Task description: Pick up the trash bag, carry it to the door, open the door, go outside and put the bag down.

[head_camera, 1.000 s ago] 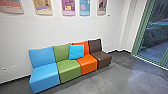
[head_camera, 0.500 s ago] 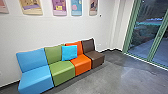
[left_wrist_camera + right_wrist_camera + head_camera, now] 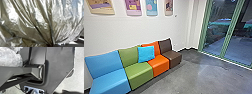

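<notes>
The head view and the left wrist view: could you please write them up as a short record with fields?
place: indoors, smooth grey floor
seating: row of seats in blue, green, orange and dark brown
cushion: light blue cushion, leaning where the green and orange seats meet
wall: white, with posters
exit side: green-framed glass, paving beyond
trash bag: shiny, crinkled bag, folds drawn together

Head high, facing seats (image 3: 139, 74); left wrist close on bag (image 3: 37, 16).
</notes>
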### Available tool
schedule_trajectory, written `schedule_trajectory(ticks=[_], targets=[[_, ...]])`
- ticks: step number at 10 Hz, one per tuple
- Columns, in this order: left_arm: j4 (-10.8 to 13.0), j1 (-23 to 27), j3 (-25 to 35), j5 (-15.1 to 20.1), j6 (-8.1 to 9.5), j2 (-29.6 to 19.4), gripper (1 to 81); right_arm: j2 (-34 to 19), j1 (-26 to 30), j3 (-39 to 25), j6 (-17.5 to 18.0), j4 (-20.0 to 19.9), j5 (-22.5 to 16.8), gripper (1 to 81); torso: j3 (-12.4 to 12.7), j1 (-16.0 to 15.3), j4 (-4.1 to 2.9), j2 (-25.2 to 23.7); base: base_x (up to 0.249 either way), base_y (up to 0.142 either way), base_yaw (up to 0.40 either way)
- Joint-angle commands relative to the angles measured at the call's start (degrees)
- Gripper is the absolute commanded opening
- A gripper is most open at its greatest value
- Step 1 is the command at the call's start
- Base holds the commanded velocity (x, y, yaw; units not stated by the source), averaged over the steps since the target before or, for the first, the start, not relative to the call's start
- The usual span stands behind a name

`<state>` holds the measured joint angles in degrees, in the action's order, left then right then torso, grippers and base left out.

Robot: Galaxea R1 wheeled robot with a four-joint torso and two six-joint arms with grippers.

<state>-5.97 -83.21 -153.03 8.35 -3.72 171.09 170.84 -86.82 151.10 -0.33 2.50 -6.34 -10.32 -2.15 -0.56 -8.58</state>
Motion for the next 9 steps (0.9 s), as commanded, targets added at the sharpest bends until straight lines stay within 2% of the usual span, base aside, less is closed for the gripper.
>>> schedule_trajectory(ticks=[1, 9], targets=[[0.9, 1.8, 1.0, 2.7, -0.68, -0.7, 1.0, -2.2, 2.3, -4.2, -0.2, 0.3, -3.6, 81.1, 0.0, 0.0, 0.00, 0.0, 0.000, 0.000, -0.218], [1.5, 1.9, 1.0, 2.7, -0.68, -0.3, 1.0, -1.6, 1.6, -3.5, -0.1, 0.4, -3.5, 81.1, 0.0, 0.0, 0.00, 0.0, 0.000, 0.000, -0.248]])
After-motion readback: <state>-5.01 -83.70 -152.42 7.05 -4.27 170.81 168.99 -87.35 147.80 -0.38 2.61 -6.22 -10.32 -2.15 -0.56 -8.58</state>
